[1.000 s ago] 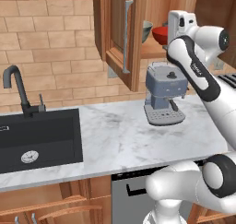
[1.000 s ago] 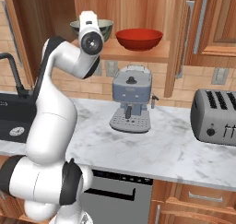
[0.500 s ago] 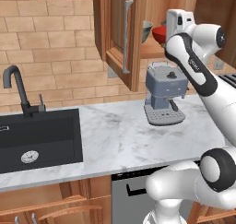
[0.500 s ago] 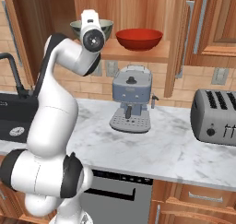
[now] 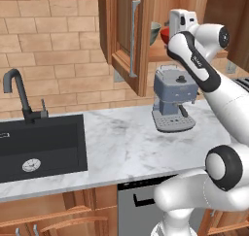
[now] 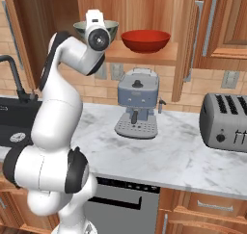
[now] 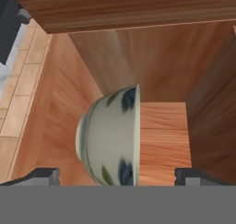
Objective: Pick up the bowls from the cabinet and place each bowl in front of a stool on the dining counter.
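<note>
Facing the open wall cabinet [image 6: 144,16], the gripper [image 7: 117,174] stands with its jaws spread wide, holding nothing, a fingertip [image 7: 44,175] on either side of the pale grey-green bowl [image 7: 110,135]. That bowl, glossy with dark blue and olive blotches, sits at the shelf's [image 6: 144,58] left end; the wide glossy red bowl [image 6: 145,40] rests beside it, mid-shelf.

shelf [image 6: 144,58]: grey-green bowl [image 7: 110,138], red bowl [image 6: 145,40] | worktop [image 6: 188,156]: coffee machine [image 6: 137,109], toaster [image 6: 226,122]
</note>
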{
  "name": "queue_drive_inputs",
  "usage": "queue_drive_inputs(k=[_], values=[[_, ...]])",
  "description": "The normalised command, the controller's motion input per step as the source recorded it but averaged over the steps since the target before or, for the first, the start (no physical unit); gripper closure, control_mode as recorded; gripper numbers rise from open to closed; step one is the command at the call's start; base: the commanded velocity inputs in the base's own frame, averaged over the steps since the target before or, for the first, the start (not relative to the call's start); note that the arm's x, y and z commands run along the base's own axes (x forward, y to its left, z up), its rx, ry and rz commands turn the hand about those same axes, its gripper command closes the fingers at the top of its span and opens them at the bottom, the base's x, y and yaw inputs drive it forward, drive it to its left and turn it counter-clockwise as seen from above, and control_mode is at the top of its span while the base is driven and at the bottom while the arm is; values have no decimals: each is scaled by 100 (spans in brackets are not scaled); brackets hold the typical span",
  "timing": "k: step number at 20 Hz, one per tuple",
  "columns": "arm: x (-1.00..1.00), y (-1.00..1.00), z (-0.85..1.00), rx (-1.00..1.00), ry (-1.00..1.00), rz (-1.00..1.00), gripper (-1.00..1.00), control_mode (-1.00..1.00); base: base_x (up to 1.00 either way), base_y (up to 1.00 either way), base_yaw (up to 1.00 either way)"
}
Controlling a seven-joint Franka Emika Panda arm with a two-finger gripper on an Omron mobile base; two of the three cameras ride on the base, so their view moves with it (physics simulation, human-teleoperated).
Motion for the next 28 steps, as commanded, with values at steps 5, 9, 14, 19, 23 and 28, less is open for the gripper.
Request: queue_drive_inputs(k=[5, 9, 14, 19, 23, 28], values=[[34, 4, -3, 0, 2, 0, -100, -100, 0, 0, 0], [37, 0, -1, 0, 2, 0, -100, -100, 0, 0, 0], [47, 1, -3, 0, 0, 0, -100, -100, 0, 0, 0], [36, 0, -2, 0, 0, 0, -100, -100, 0, 0, 0], [22, 1, -10, 0, 0, 1, -100, -100, 0, 0, 0], [17, 0, -13, 1, 0, 1, -100, -100, 0, 0, 0]])
